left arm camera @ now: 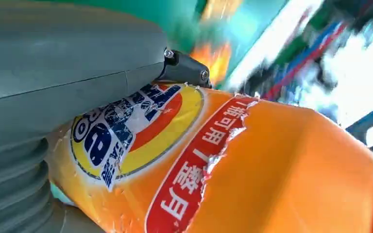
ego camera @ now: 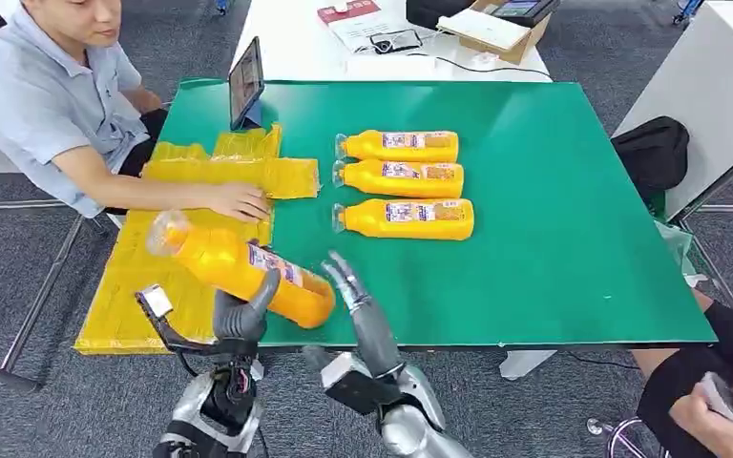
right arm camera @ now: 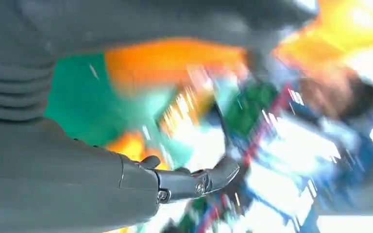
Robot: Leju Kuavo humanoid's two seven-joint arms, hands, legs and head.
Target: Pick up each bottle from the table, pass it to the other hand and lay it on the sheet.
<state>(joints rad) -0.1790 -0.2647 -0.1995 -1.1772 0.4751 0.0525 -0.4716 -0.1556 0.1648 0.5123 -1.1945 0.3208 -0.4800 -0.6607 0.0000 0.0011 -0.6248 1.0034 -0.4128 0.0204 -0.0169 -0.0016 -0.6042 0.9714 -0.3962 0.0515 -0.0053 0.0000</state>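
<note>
Head view shows the left hand (ego camera: pixel 240 320) gripping an orange bottle (ego camera: pixel 239 264) near its base, held in the air above the near edge of the yellow sheet (ego camera: pixel 134 286). The bottle's long axis runs slantwise, cap end up and out over the sheet, base end toward the right hand (ego camera: pixel 348 281), which stands just beside that base with fingers spread and nothing in them. So the bottle already hangs on the sheet's side; laying it down looks to call for lowering it leftward, long axis flat. A person's hand (ego camera: pixel 239 200) rests on the sheet's far part, close to the bottle's cap. Three more orange bottles (ego camera: pixel 403 181) lie side by side on the green bench (ego camera: pixel 554 239), nearer the right arm.
</note>
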